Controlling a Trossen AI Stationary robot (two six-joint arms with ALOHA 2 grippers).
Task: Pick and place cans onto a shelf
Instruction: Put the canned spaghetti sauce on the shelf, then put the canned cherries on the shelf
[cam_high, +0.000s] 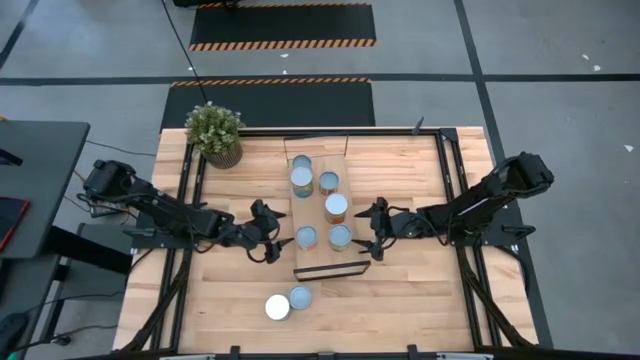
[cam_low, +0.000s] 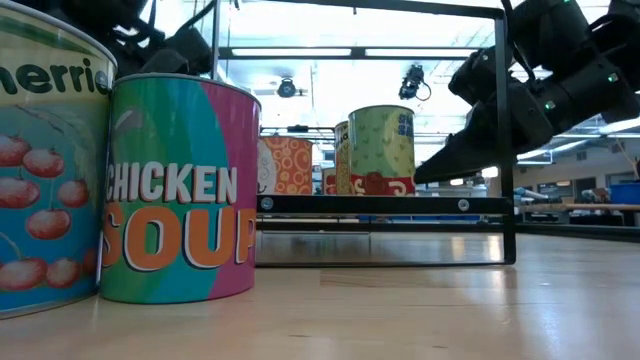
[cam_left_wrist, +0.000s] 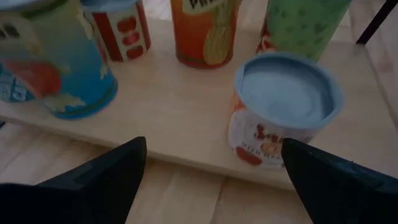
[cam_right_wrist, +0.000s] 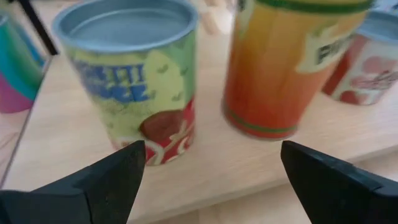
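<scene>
I see the shelf (cam_high: 318, 232) lying on the wooden surface (cam_high: 430, 290), its long axis running from the near edge toward the plant (cam_high: 214, 133). Six cans (cam_high: 336, 208) stand upright on it; two more (cam_high: 289, 303) stand on the surface nearer the front. My left gripper (cam_high: 270, 236) and right gripper (cam_high: 371, 230) flank the shelf, jaws spread wide, holding nothing.
</scene>
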